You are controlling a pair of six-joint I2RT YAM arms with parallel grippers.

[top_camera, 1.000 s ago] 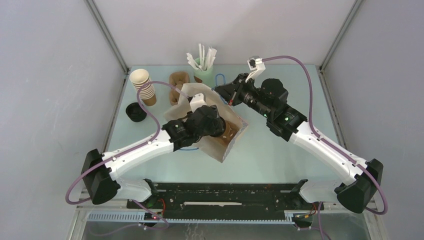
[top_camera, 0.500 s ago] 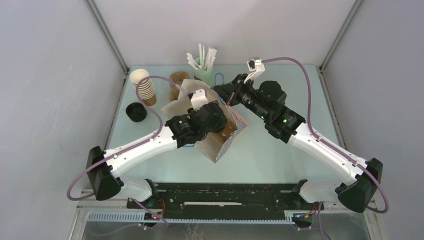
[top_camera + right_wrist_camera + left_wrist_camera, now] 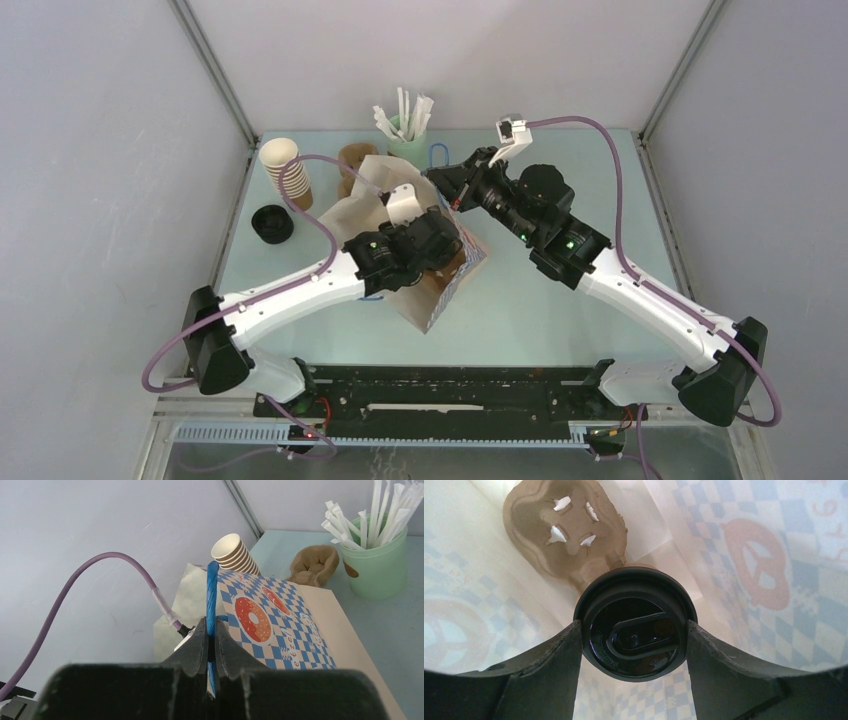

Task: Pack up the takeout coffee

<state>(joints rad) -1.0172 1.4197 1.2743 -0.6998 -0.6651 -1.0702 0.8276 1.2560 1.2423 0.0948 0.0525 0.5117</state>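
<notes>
Inside bag (image 3: pixel 774 555), left gripper (image 3: pixel 634 632) clamps coffee cup (image 3: pixel 635 607); right gripper (image 3: pixel 211 642) pinches blue handle (image 3: pixel 212 590).

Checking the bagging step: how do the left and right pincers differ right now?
The left pincer is spread wide around a coffee cup with a round black plastic lid; the right pincer is pinched nearly closed on a thin blue rope handle. The left reaches inside the blue-checkered paper bag; the right is outside it. Both grip something.
</notes>
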